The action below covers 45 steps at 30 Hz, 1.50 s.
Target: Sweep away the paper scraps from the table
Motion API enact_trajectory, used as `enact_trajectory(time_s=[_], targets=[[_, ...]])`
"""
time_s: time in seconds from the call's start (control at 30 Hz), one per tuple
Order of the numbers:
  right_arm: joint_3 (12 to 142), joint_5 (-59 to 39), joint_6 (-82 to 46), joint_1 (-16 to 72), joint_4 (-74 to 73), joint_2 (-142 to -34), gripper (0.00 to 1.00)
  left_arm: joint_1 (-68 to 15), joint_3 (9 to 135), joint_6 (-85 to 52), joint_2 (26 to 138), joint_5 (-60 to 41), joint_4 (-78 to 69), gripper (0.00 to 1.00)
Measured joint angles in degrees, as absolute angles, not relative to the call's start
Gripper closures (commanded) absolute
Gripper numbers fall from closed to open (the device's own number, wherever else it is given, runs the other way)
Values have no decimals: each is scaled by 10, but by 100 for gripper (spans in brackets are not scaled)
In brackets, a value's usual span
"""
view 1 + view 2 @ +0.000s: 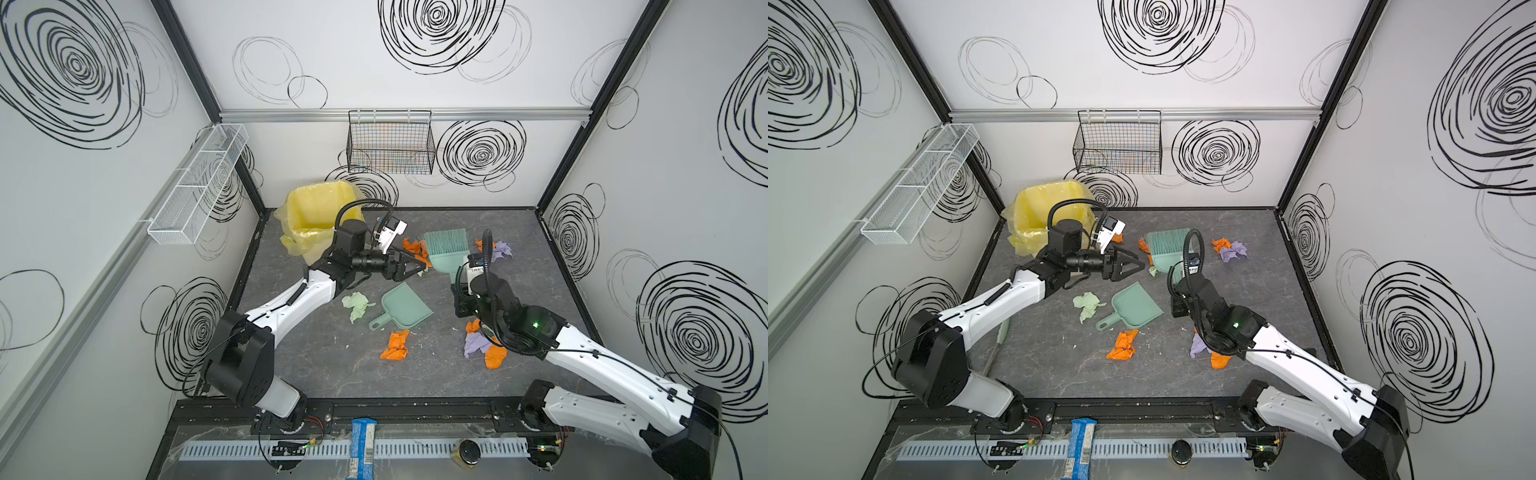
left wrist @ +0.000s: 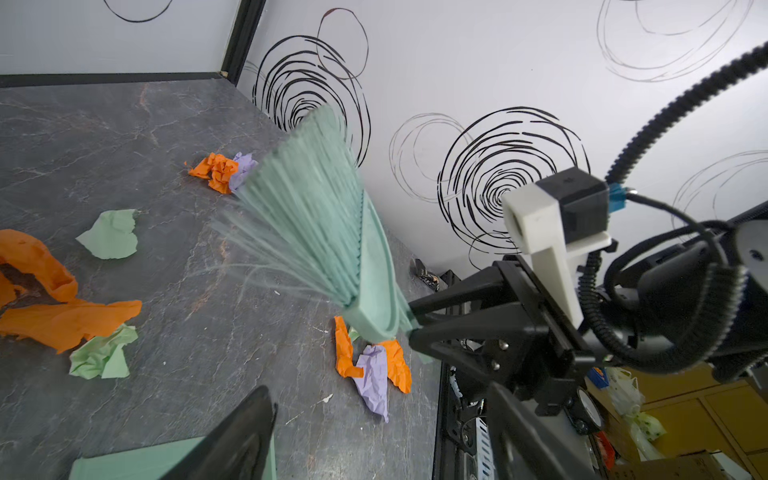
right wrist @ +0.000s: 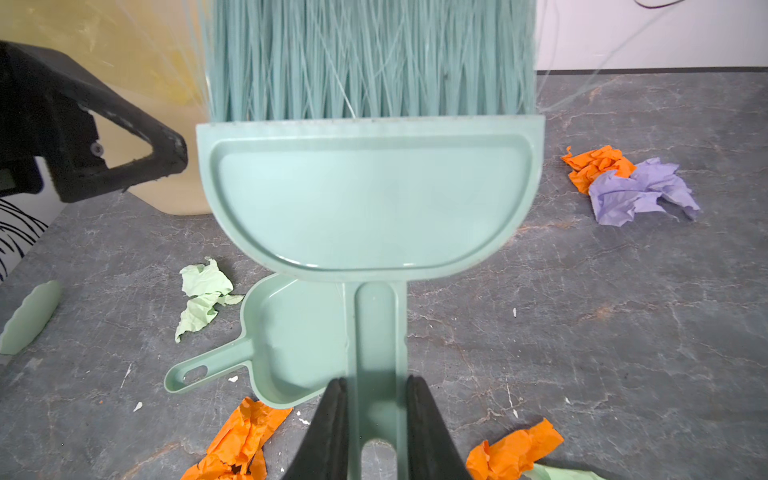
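Note:
My right gripper [image 3: 376, 415] is shut on the handle of the mint-green brush [image 1: 446, 249], whose bristles point toward the back wall. The mint dustpan [image 1: 405, 305] lies flat on the table [image 1: 332, 374], with nothing holding it. My left gripper [image 1: 424, 268] hovers open and empty just left of the brush head, above the dustpan's far side. Paper scraps lie scattered: a green one [image 1: 355, 304] left of the dustpan, an orange one [image 1: 395, 345] in front of it, an orange and purple heap [image 1: 486, 351] under my right arm, another pair [image 1: 498, 249] at the back right, and orange pieces [image 1: 415, 248] beside the bristles.
A bin lined with a yellow bag [image 1: 316, 220] stands at the back left corner, close behind my left wrist. A black wire basket [image 1: 390, 143] and a white mesh shelf [image 1: 199, 183] hang on the walls. A black frame rail [image 1: 395, 409] runs along the front edge.

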<state>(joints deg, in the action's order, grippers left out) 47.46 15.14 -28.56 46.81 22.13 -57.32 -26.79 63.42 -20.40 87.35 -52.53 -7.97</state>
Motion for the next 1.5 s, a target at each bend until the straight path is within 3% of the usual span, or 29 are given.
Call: enact_trajectory(time_s=[0.3,0.93,1.3,1.5], targets=[[479,174,-299,496,209,-601,100,-289,664,-192,894,-499,-73,25],[484,198,-301,507,187,-600,100,-263,658,-199,902,-497,-73,25],[484,195,-301,516,171,-602,100,-273,688,-227,954,-502,-75,35],[484,195,-301,521,155,-620,100,-286,710,-232,956,-501,-76,50]])
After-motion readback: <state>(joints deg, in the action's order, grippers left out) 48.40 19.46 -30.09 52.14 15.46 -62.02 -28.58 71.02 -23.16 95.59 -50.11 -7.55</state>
